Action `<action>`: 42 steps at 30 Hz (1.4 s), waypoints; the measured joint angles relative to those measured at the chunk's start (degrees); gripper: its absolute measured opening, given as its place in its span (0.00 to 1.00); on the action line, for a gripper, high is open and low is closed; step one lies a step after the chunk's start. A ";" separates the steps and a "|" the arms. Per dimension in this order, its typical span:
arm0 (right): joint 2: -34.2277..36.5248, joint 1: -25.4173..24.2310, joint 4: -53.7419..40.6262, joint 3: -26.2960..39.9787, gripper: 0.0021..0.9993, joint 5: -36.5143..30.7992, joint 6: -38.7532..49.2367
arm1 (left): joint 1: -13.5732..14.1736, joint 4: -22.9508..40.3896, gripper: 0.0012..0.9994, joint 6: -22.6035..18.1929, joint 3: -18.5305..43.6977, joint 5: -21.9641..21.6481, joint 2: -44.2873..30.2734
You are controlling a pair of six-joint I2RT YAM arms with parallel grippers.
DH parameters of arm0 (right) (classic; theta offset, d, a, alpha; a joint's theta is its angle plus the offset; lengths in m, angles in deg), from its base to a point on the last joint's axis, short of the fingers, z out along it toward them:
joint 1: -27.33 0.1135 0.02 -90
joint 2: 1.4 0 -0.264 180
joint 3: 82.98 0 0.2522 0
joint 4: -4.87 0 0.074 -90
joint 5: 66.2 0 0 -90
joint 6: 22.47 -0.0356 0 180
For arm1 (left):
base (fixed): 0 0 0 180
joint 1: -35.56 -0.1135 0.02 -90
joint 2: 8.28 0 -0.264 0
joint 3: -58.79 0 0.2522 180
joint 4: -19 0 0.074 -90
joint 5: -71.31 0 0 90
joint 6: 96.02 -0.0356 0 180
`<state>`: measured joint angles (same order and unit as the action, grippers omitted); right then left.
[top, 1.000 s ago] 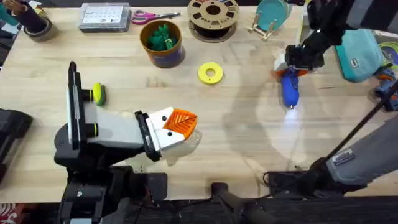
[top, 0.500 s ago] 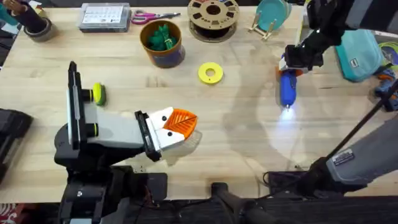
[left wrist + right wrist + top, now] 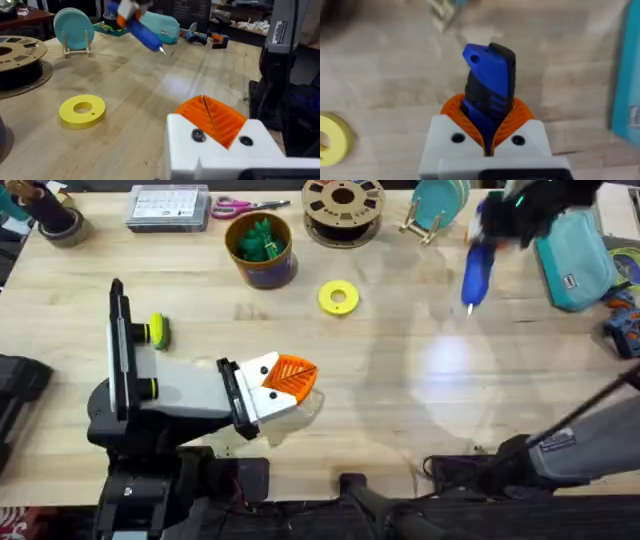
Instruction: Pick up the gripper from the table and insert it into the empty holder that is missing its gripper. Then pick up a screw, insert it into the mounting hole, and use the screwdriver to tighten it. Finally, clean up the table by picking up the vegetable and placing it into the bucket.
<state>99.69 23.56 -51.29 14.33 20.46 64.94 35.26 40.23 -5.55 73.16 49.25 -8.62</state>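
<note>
Blue screwdriver [image 3: 474, 268] rides high at two o'clock over the desk [image 3: 400, 420], clamped in the right hand [image 3: 487, 132] between orange pads, bit angled down. To do this well, it wants to keep the bit steady and clear of the left hand [image 3: 285, 385], parked at seven o'clock. That left hand is closed. Any screw is too small to spot. The bucket [image 3: 262, 248] at eleven o'clock holds something green.
</note>
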 joint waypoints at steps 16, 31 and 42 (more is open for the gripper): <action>-4.33 11.51 13.84 16.91 0.02 0.01 2.22 | 0.00 0.00 0.00 0.00 0.00 0.00 0.00; -5.70 20.96 33.06 18.84 0.02 24.16 0.01 | 0.00 0.00 0.00 0.00 0.00 0.00 0.00; -7.57 21.44 44.59 18.50 0.02 42.58 -6.23 | 0.00 0.00 0.00 0.00 0.00 0.00 0.00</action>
<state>92.12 45.00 -6.70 32.83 63.05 58.71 35.26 40.23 -5.55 73.16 49.25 -8.62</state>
